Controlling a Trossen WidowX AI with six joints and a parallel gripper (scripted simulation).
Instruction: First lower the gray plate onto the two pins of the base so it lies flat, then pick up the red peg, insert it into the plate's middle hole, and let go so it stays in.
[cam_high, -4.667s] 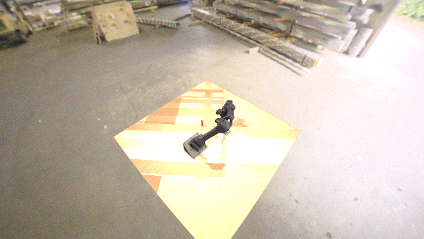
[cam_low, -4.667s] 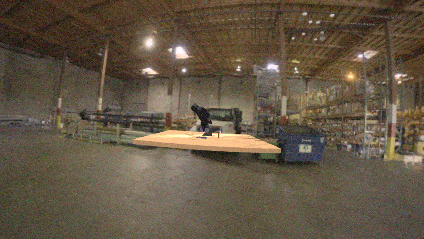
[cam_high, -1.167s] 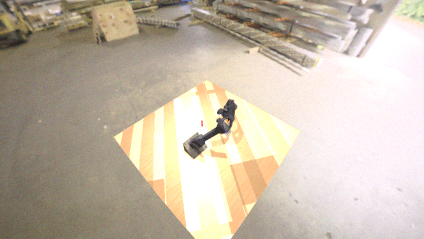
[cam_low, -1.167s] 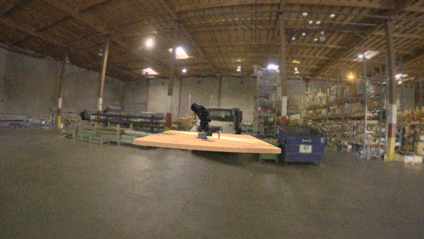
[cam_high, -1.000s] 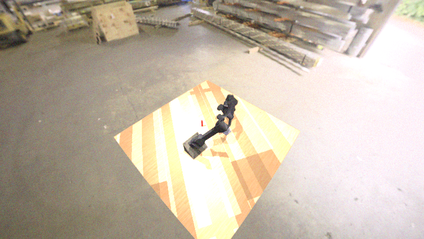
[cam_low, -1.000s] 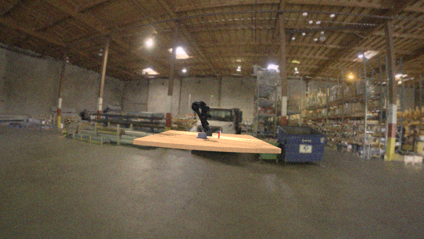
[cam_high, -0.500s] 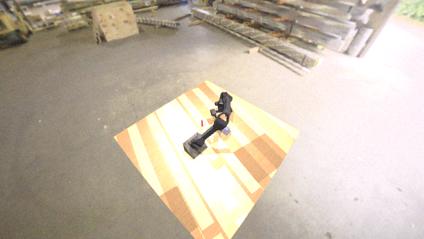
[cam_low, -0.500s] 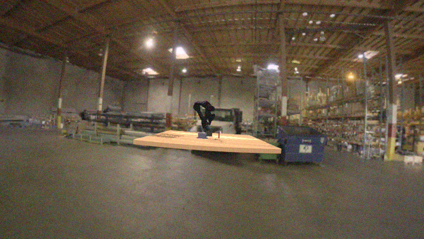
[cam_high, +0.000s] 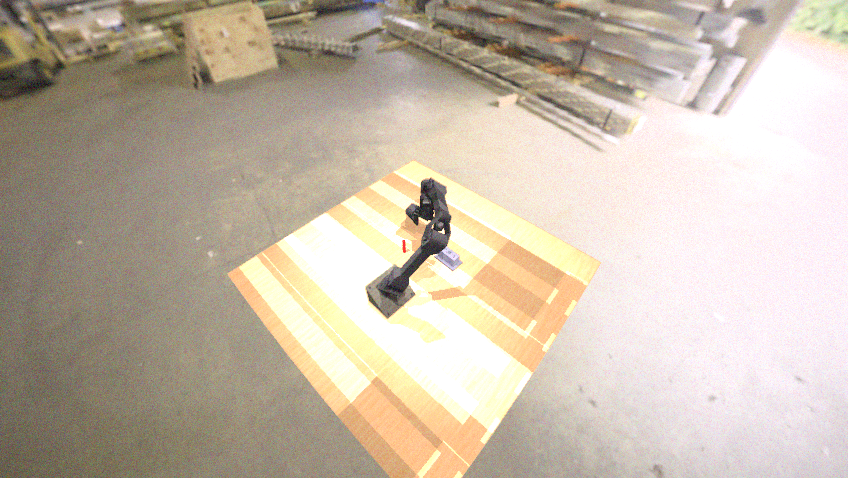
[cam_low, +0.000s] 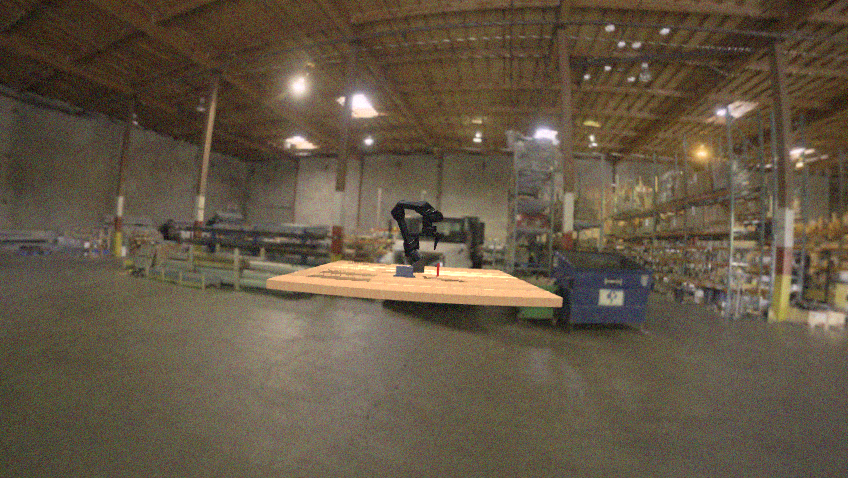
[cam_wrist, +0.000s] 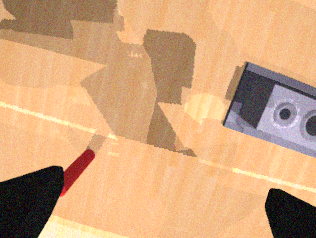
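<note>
The gray plate (cam_high: 449, 255) (cam_wrist: 298, 102) sits on the base (cam_high: 457, 266) (cam_wrist: 251, 95) and looks flat; its far end is cut off in the wrist view. In the exterior view the plate and base show as one small gray-blue block. The red peg (cam_high: 404, 246) (cam_low: 438, 270) (cam_wrist: 79, 172) stands upright on the table, apart from the base. My gripper (cam_high: 418, 220) (cam_low: 435, 245) (cam_wrist: 166, 188) is open and empty, high above the table. In the wrist view the peg is beside the left finger, which hides its lower part, and the base is at upper right.
The wooden table (cam_high: 380, 356) (cam_low: 475, 292) bears the arm's own mount (cam_high: 390, 301). The arm's shadows fall across the table around the peg and base. The warehouse surroundings are beyond the table's edges.
</note>
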